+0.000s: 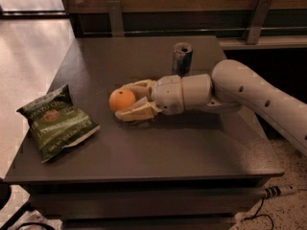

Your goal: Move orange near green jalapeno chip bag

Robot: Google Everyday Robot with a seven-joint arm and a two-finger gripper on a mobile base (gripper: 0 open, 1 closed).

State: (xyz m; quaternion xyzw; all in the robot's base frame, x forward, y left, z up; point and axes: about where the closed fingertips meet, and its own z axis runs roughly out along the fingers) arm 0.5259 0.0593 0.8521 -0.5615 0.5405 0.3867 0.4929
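Note:
The orange (121, 99) is small, round and bright, held just above the dark table (192, 147) near its middle. My gripper (125, 101) reaches in from the right and is shut on the orange, one pale finger (136, 112) in front of it and one behind. The green jalapeno chip bag (56, 122) lies flat near the table's left front corner, well to the left of the orange, with a gap of bare table between them.
A tall silver-blue drink can (182, 59) stands upright behind my wrist. My white arm (259, 97) crosses the right side of the table. A wall rail runs behind the table. Pale floor lies to the left.

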